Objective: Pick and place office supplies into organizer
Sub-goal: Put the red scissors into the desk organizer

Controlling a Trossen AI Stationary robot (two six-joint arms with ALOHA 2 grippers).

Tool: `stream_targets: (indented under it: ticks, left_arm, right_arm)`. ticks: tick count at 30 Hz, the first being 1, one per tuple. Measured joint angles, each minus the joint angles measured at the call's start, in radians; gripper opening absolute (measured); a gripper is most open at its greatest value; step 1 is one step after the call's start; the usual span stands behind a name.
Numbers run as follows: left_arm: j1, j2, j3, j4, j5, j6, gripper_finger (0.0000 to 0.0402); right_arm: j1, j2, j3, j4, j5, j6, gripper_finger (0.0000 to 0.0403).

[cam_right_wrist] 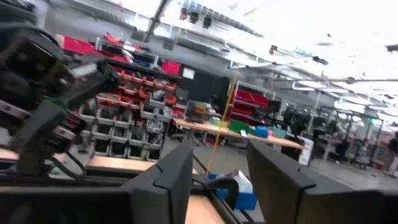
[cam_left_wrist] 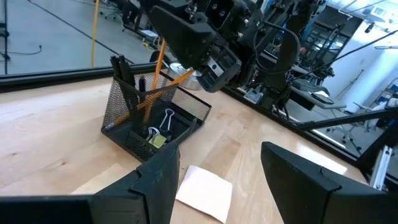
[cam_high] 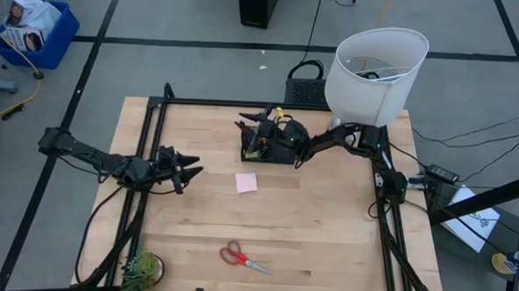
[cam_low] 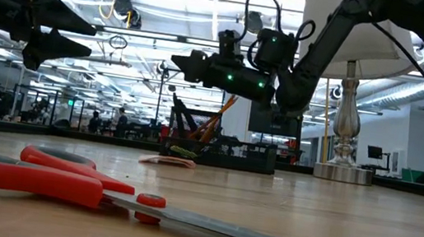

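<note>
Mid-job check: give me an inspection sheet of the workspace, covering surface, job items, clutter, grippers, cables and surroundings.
Surface: wooden table, black frame rails.
Job's things: organizer at the far edge holds pencils, black pens and binder clips; pink sticky-note pad lies in front of it; red-handled scissors lie near the front edge.
Clutter: small green plant at the front left corner; white lampshade at the far right.
Grippers: left gripper open, empty, left of the pad; right gripper open above the organizer.
Cables: black cables on the floor to the right.
Surroundings: blue bin on the floor; people in the background.
</note>
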Motion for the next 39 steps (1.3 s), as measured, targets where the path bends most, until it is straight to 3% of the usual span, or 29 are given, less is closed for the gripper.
stream_targets:
  ticks: [5,21,24,28,31,39]
  left_arm:
    - [0.0,0.0,0.0,-0.028,0.022,-0.011,0.023]
    - [0.0,0.001,0.0,-0.072,0.053,-0.032,0.023]
    - [0.0,0.009,0.0,-0.073,0.044,-0.032,0.023]
    - [0.0,0.02,0.0,-0.068,0.041,-0.036,0.023]
    - [0.0,0.022,0.0,-0.067,0.037,-0.035,0.023]
    - [0.0,0.022,0.0,-0.071,0.018,0.001,0.023]
  right_arm:
    - [0.064,-0.008,0.0,0.01,-0.081,-0.008,0.015]
    - [0.309,-0.01,-0.084,-0.066,-0.039,-0.048,0.0142]
    - [0.388,-0.033,-0.08,-0.226,0.021,-0.055,0.0143]
    - [0.485,-0.084,-0.047,-0.506,0.199,-0.077,0.0148]
    - [0.537,-0.118,-0.039,-0.579,0.307,-0.021,0.015]
    - [0.588,-0.14,-0.039,-0.629,0.316,0.182,0.0138]
